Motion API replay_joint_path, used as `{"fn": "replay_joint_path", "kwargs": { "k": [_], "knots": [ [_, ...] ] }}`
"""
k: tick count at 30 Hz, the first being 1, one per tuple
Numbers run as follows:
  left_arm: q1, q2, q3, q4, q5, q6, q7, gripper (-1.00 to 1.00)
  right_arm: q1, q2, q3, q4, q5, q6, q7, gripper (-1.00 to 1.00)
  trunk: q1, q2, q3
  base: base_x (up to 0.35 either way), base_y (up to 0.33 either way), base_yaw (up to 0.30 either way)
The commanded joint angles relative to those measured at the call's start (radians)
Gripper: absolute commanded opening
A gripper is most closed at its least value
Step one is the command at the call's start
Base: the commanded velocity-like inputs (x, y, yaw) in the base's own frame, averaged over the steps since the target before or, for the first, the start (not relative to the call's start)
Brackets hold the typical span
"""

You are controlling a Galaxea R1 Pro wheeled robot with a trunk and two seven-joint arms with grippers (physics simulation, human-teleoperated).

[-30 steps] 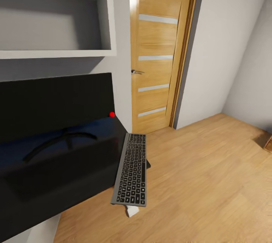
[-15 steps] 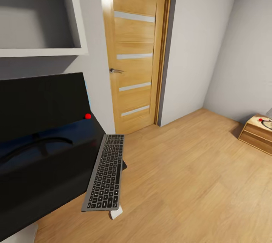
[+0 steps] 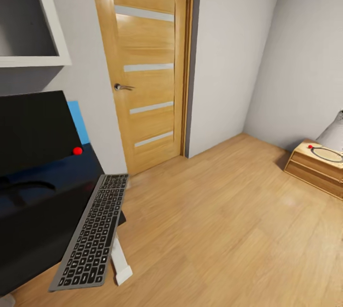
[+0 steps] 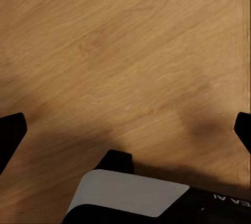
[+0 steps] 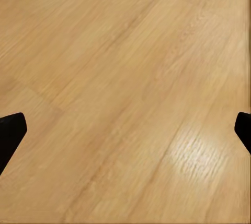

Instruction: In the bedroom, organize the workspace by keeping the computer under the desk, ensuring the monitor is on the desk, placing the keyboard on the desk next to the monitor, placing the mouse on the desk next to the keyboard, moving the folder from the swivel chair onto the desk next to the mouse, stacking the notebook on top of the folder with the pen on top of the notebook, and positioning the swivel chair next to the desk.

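- The head camera has swung to the right since a second ago: the wooden door [image 3: 143, 64] now sits left of centre and a low wood bedside unit [image 3: 317, 166] has come into sight at the far right. The things themselves have not shifted.
- The left gripper [image 4: 125, 130] points down at the light wood floor [image 3: 228, 221]; its two dark fingertips [image 4: 10, 132] sit at opposite edges of the wrist view, spread wide with nothing between them.
- The right gripper [image 5: 125, 130] likewise faces bare floor, its jaws wide apart and holding nothing.
- The keyboard [image 3: 93, 233] lies on the end of the black desk [image 3: 43, 211], its near end overhanging the desk edge.
- The monitor [image 3: 33, 130] stands on the desk just beside the keyboard, with a small red dot [image 3: 77, 151] at its lower corner.
- A white piece [image 3: 120, 261] shows below the keyboard; I cannot tell what it is.
- A ring-shaped object [image 3: 327, 154] lies on the bedside unit.
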Motion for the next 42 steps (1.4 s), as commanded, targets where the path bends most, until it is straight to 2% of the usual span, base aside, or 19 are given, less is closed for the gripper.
{"fn": "replay_joint_path", "kwargs": {
  "k": [1, 16, 28, 42],
  "knots": [
    [-0.001, 0.001, -0.004, -0.002, 0.002, 0.006, 0.008, 1.00, -0.001, -0.001, 0.009, 0.000, 0.000, -0.002, -0.009, 1.00, 0.000, -0.001, -0.003, 0.136, -0.252, -0.092],
    [-0.001, 0.001, -0.005, 0.000, 0.003, 0.005, 0.007, 1.00, -0.001, 0.002, 0.008, -0.001, 0.000, -0.003, -0.011, 1.00, 0.000, -0.001, -0.016, 0.118, -0.214, -0.033],
    [-0.001, 0.001, -0.003, 0.000, 0.004, 0.005, 0.007, 1.00, -0.001, -0.001, 0.010, -0.002, 0.004, -0.005, -0.010, 1.00, 0.000, -0.001, -0.016, 0.042, -0.021, 0.000],
    [-0.001, 0.001, -0.003, 0.000, 0.004, 0.005, 0.007, 1.00, -0.001, -0.005, 0.009, -0.003, 0.004, -0.011, -0.009, 1.00, 0.000, -0.001, -0.016, 0.291, -0.001, 0.000]
  ]
}}
